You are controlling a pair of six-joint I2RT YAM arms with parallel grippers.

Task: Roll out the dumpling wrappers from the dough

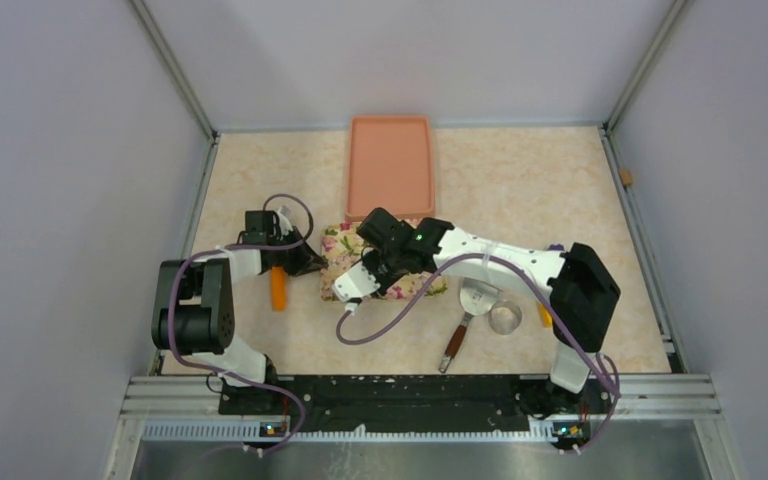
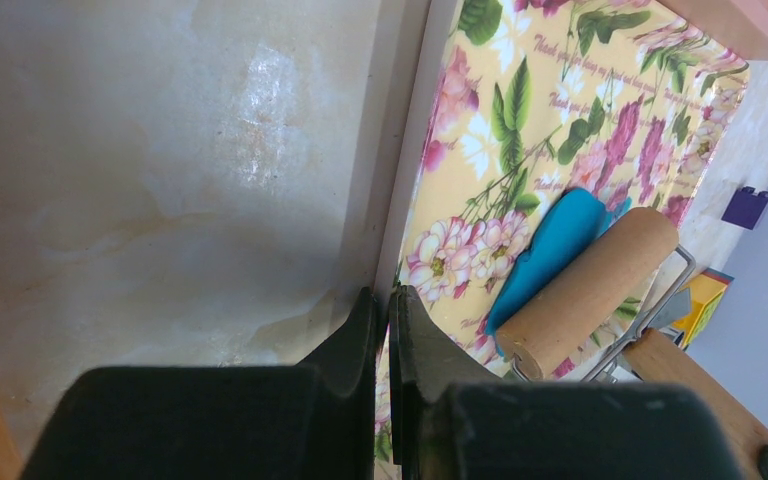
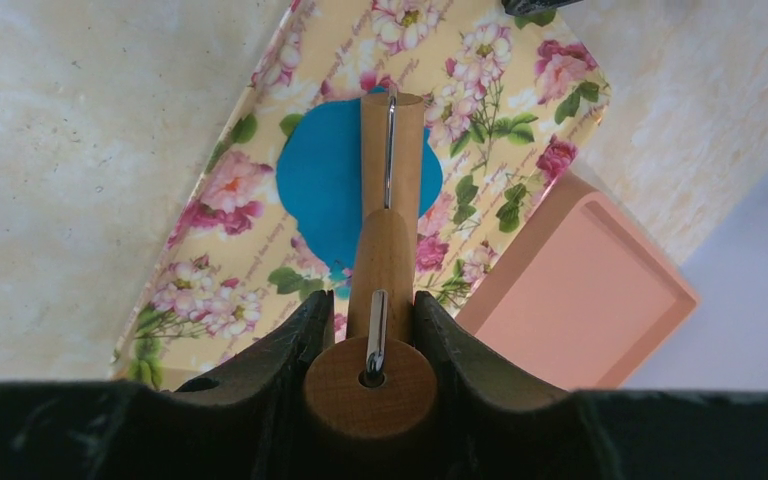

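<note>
The dough [image 3: 320, 185] is a flat, uneven blue sheet on the floral mat [image 3: 220, 260]. My right gripper [image 3: 372, 300] is shut on the handle of a wooden roller [image 3: 392, 140], whose barrel lies on the dough. In the left wrist view the dough [image 2: 550, 245] lies under the roller [image 2: 590, 290]. My left gripper [image 2: 388, 296] is shut on the left edge of the mat [image 2: 480, 130]. In the top view my left gripper [image 1: 303, 262] is at the mat's left edge and my right gripper [image 1: 385, 262] is over the mat and hides the dough. No round wrapper shows.
A pink tray [image 1: 390, 165] stands behind the mat. A metal ring cutter [image 1: 506, 318] and a wooden-handled scraper [image 1: 465, 312] lie front right of the mat. An orange object [image 1: 278, 288] lies by the left gripper. A purple block [image 2: 747, 207] and a toy brick [image 2: 705, 298] are beyond the mat.
</note>
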